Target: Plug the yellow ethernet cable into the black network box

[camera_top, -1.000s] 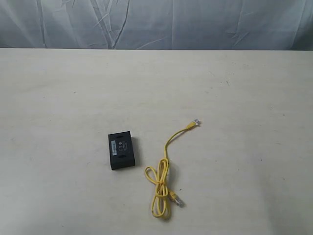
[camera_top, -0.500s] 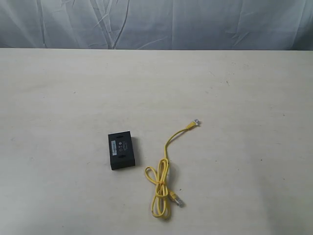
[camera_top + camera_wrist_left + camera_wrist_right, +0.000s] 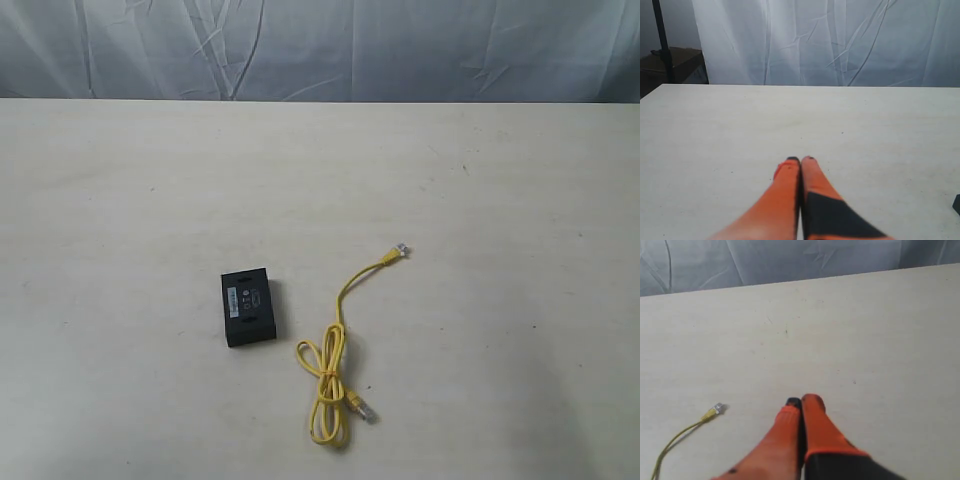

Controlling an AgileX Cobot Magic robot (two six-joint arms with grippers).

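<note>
**Box and cable lay apart, both jaws shut tight**

The black box (image 3: 249, 306) lay flat on the pale worktop (image 3: 150, 180), toward the left. It had a small label and pale round marks on top.

The yellow cable (image 3: 340, 308) lay just to the right of the box and did not touch it. Part of the cable was curled into long loops near the front edge. One clear plug (image 3: 364, 408) lay beside the loops. From the loops the cable ran up and to the right, and its other plug (image 3: 401, 250) lay out on bare worktop. Neither plug was in the box.

The left jaws were pressed together. Their orange fingers (image 3: 785, 192) lay side by side over bare worktop and held nothing.

The right jaws were pressed together too, and their fingers (image 3: 785, 437) were empty. In the right wrist view, one plug lay near them but not touching.

A wrinkled grey cloth (image 3: 400, 50) hung behind the worktop.
</note>
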